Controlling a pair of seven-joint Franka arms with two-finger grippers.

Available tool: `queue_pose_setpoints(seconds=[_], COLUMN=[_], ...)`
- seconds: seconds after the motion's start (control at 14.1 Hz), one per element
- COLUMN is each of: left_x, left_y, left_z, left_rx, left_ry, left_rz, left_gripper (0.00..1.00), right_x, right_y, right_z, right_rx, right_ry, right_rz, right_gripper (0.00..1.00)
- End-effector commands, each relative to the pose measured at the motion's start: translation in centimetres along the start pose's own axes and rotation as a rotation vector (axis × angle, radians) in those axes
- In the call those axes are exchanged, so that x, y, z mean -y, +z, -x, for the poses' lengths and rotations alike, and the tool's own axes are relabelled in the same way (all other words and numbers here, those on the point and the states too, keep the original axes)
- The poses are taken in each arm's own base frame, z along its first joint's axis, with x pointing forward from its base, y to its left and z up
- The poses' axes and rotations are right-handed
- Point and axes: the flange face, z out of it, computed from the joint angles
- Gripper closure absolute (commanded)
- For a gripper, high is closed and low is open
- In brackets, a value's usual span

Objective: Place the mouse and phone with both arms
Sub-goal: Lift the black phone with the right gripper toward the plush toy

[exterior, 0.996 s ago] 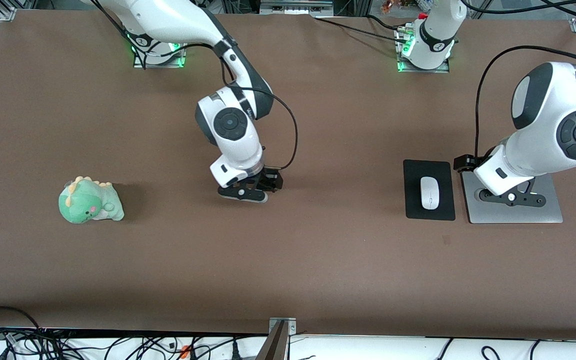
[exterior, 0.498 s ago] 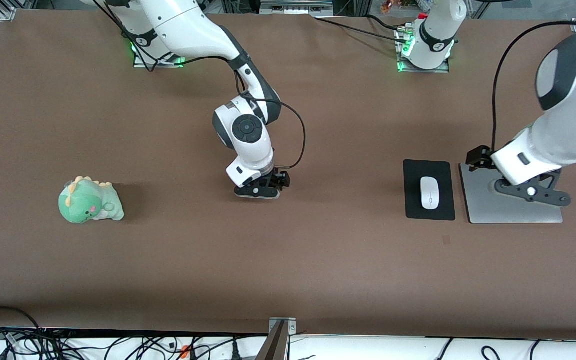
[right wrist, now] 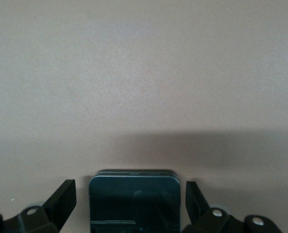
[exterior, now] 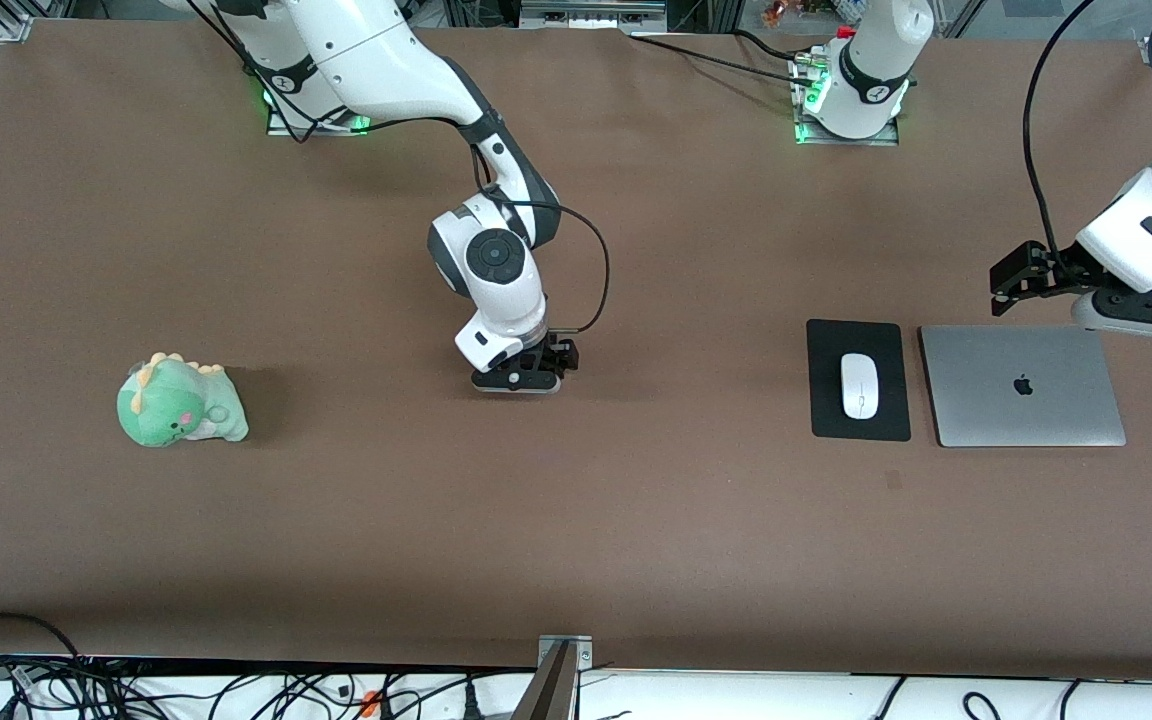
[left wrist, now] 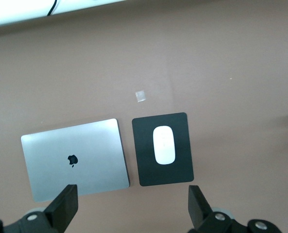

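Brown counter [exterior: 636, 520] is carrying everything in view. On it the mouse [exterior: 860, 385] is lying on a black mouse pad [exterior: 826, 350], just beside a closed silver laptop [exterior: 1021, 410] toward the left arm's end. The phone [right wrist: 134, 201] is lying flat on the counter near the middle, between the 2 spread fingers [right wrist: 61, 194] of the right hand [exterior: 519, 382], which is sitting low over it, released, with gaps showing on both sides of the phone. The left hand [left wrist: 131, 206] is hanging in the air above the counter's edge at its own end, released and grasping nothing, looking down on the laptop and mouse. A green dinosaur plush [exterior: 179, 402] is sitting toward the right arm's end, well apart from the rest.
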Motion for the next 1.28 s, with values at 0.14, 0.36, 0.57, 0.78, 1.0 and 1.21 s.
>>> queue_pose_setpoints(seconds=[0.14,0.36,0.57,0.78,1.0,1.21], left_x=[-1.2,-0.5,-0.6,-0.9,1.3,0.9], left_y=[0.1,0.7,0.8,0.2,-0.2,-1.0], left_z=[4.2,3.5,3.2,3.6,4.1,3.1], left_rx=[0.000,0.013,0.013,0.029,0.077,0.061], left_ry=[0.003,0.008,0.005,0.015,-0.025,-0.013], left_rz=[0.015,0.016,0.017,0.019,0.032,0.018], left_gripper=[0.00,0.00,0.00,0.00,0.00,0.00], right_x=[-0.4,-0.5,-0.4,-0.6,-2.7,-6.9], right_y=[0.9,1.8,1.7,0.3,-3.7,-4.9], right_z=[1.0,1.5,1.5,0.4,-4.7,-8.4], right_rx=[-0.004,0.006,0.011,0.071,0.162,0.215], right_ry=[-0.056,-0.064,-0.098,-0.096,-0.100,-0.151], right_rz=[0.010,0.021,0.023,0.061,0.091,0.082], right_gripper=[0.00,0.18,0.59,0.80,0.87,0.89])
